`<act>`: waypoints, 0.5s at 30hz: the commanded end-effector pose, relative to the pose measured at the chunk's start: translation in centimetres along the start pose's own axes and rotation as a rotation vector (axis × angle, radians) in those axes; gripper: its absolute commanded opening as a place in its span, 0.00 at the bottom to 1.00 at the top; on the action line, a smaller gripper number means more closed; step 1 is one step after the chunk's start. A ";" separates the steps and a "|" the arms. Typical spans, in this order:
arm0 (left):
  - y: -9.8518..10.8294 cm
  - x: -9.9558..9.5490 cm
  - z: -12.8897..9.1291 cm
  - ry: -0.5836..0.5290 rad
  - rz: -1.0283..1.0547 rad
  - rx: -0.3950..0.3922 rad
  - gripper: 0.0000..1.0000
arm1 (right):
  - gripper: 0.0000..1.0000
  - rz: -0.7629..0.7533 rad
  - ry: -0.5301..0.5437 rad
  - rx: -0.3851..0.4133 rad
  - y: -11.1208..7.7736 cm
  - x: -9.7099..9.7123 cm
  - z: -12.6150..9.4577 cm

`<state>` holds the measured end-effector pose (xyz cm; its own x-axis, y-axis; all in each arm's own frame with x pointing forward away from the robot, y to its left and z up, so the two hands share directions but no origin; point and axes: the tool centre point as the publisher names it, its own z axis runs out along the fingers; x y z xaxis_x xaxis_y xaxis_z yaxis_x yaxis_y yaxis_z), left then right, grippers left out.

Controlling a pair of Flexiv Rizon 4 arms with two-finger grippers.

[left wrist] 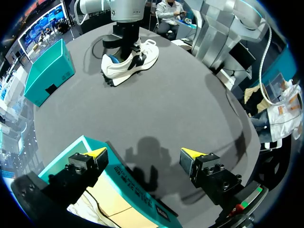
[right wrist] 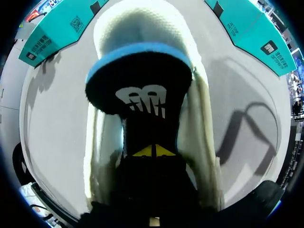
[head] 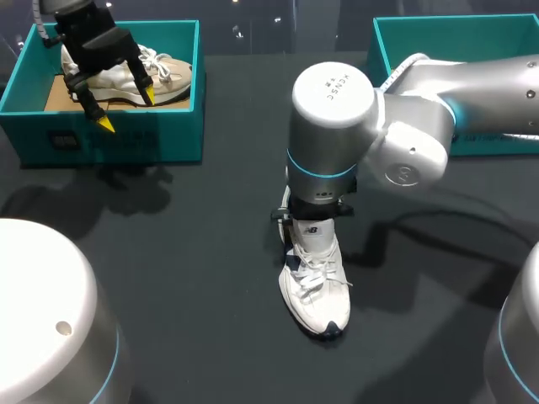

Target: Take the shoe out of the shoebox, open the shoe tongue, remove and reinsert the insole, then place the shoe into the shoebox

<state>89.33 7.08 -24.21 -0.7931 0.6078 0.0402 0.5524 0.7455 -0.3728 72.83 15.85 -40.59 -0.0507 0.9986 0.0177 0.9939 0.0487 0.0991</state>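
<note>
Shoe (head: 313, 290) lies toe-near, heel-far, right fingers (right wrist: 144, 152) pinched narrow just behind its tongue (head: 312, 230); left fingers (head: 105, 124) wide over the far-left shoebox (head: 168, 130).

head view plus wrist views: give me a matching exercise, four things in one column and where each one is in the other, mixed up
Things:
1. white shoe
2. beige shoe
3. left gripper
4. insole

Places:
a. inside the teal shoebox
b. open, above that shoebox's front wall
c. on the dark table, laces up
d. under the right gripper, at the white shoe's opening

Pairs: 1-c, 2-a, 3-b, 4-d
</note>
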 end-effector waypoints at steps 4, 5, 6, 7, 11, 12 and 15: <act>0.0 0.0 -0.1 0.001 0.000 -0.002 1.00 | 0.00 0.005 -0.006 0.002 -1.6 -0.4 1.2; 0.0 0.0 -0.1 0.001 0.000 -0.002 1.00 | 0.00 0.002 -0.004 -0.025 -1.2 -0.3 0.5; 0.0 0.0 -0.1 0.001 0.000 -0.002 1.00 | 0.00 -0.002 -0.002 -0.055 -0.8 -0.2 -0.1; 0.0 0.0 -0.1 0.001 0.000 -0.002 1.00 | 0.00 -0.007 -0.004 -0.080 -0.4 -0.2 -0.9; 0.0 0.0 -0.1 0.001 0.000 -0.002 1.00 | 0.00 -0.027 -0.011 -0.178 1.3 -0.1 -3.7; 0.0 0.0 -0.1 0.001 0.000 -0.002 1.00 | 0.00 -0.039 -0.004 -0.213 1.7 -0.1 -4.4; 0.0 0.0 -0.1 0.001 0.000 -0.002 1.00 | 0.00 -0.051 -0.013 -0.289 2.6 0.0 -6.0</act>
<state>89.33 7.08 -24.20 -0.7932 0.6077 0.0401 0.5524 0.7456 -0.3728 75.76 16.32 -37.30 -0.0969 0.9953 -0.0050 0.9469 0.0937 0.3076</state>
